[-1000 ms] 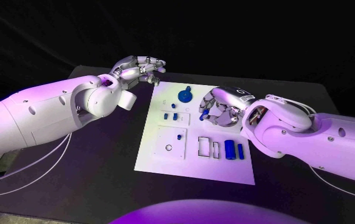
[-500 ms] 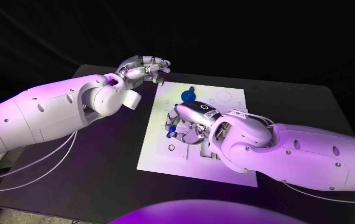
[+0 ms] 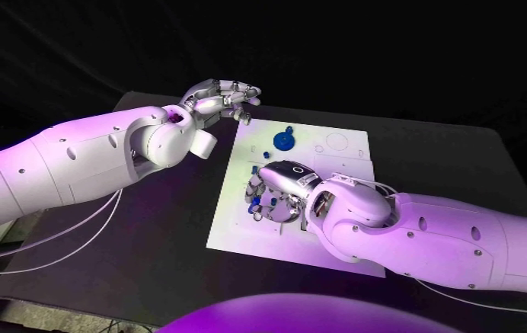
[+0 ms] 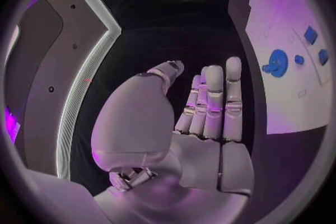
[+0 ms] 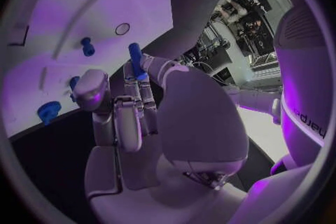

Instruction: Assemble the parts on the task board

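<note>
The white task board point(image 3: 340, 148) lies in the middle of the black table. A blue gear point(image 3: 285, 141) stands near its far edge. My right hand point(image 3: 279, 188) hovers low over the board's left-middle part and pinches a short blue peg point(image 5: 135, 59) between its fingertips. The right wrist view also shows a small blue part point(image 5: 87, 46), the blue gear point(image 5: 49, 111) and a round hole point(image 5: 122, 28) in the board. My left hand point(image 3: 225, 97) hangs above the table beyond the board's far left corner, holding nothing. Its fingers point(image 4: 213, 101) stretch out side by side.
My right forearm point(image 3: 417, 226) lies across the near right half of the board and hides the parts there. In the left wrist view the gear point(image 4: 277, 63) and small blue pieces point(image 4: 311, 35) sit on the board. Bare black table point(image 3: 132, 257) lies left of the board.
My right arm has swung left across the board, from its right side to its left-middle, carrying the blue peg and covering the near slots. The left hand has stayed still.
</note>
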`<state>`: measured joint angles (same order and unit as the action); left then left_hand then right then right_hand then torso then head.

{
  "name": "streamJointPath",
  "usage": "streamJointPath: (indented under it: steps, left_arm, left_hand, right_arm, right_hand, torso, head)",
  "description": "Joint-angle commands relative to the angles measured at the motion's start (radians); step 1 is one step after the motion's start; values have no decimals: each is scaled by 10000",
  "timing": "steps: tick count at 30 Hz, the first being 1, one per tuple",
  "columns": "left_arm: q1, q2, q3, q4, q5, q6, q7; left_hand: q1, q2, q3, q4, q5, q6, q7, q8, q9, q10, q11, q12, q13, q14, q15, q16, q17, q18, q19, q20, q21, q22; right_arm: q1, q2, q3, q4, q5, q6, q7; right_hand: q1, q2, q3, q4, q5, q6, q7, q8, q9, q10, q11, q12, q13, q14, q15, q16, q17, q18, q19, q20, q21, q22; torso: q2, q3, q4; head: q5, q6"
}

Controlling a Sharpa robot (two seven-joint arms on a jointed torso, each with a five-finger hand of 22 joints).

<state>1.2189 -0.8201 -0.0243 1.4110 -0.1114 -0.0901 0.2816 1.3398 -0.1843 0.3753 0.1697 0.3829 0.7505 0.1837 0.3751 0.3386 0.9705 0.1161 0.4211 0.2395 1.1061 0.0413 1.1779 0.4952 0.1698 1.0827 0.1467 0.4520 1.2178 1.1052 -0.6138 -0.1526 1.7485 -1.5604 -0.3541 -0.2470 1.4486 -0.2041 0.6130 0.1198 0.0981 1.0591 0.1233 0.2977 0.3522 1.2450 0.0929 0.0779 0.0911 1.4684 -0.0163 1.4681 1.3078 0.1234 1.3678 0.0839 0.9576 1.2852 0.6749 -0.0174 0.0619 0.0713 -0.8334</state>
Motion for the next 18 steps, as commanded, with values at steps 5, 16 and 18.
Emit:
streamJointPath:
  steps: [5, 16, 18]
  left_arm:
    - [3, 70, 5, -20, 48, 150, 65]
    - [3, 103, 6, -7, 41, 178, 71]
    - [3, 103, 6, -6, 40, 179, 69]
  left_hand:
    - [-3, -21, 15, -27, -65, -108, 32, 61, 3, -91, 6, 59, -18, -86, 20, 26, -11, 107, 79, 2, -26, -17]
    - [-3, -21, 15, -27, -65, -108, 32, 61, 3, -91, 6, 59, -18, -86, 20, 26, -11, 107, 79, 2, -26, -17]
    - [-3, -21, 15, -27, -65, -108, 32, 61, 3, -91, 6, 59, -18, -86, 20, 26, -11, 107, 79, 2, -26, -17]
  right_arm:
    - [-160, 32, -18, -158, -173, 553, 70]
    - [-206, -11, -22, -305, -107, 778, 65]
    - [-208, -12, -22, -339, -112, 773, 49]
  right_hand:
    - [-84, 27, 267, -326, 39, -74, 18, 72, 15, 479, -374, 15, 549, 486, -53, 44, -17, -28, -13, -43, -90, -6]
    - [-100, 23, 271, -342, 51, -77, 19, 74, 23, 480, -373, 12, 555, 481, -53, 36, -38, -26, -17, -42, -102, -9]
    - [-111, 22, 273, -350, 56, -77, 19, 76, 29, 482, -372, 11, 558, 481, -52, 36, -37, -27, -16, -42, -97, -5]
  torso:
    - [0, 0, 4]
    - [-3, 5, 3]
    - [-4, 2, 3]
  head:
    - [29, -52]
    - [90, -112]
    - [88, -112]
